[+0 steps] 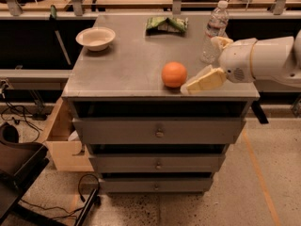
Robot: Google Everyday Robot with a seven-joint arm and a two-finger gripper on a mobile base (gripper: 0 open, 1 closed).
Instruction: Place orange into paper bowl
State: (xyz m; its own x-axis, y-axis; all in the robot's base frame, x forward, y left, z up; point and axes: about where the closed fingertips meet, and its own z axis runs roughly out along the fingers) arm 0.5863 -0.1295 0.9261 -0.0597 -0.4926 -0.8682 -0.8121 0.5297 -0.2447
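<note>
The orange (174,74) sits on the grey cabinet top (127,65), near the front edge and right of centre. The off-white paper bowl (96,37) stands empty at the far left corner of the top. My gripper (201,66) comes in from the right on a white arm, just right of the orange. It is open. Its lower beige finger (203,81) points at the orange's right side, with the tip close to it. The upper finger (220,42) is by the water bottle. It holds nothing.
A clear water bottle (215,29) stands at the back right, right behind the gripper. A green snack bag (166,24) lies at the back centre. The cabinet has three drawers (159,132) in front. A cardboard box (61,140) sits on the floor at left.
</note>
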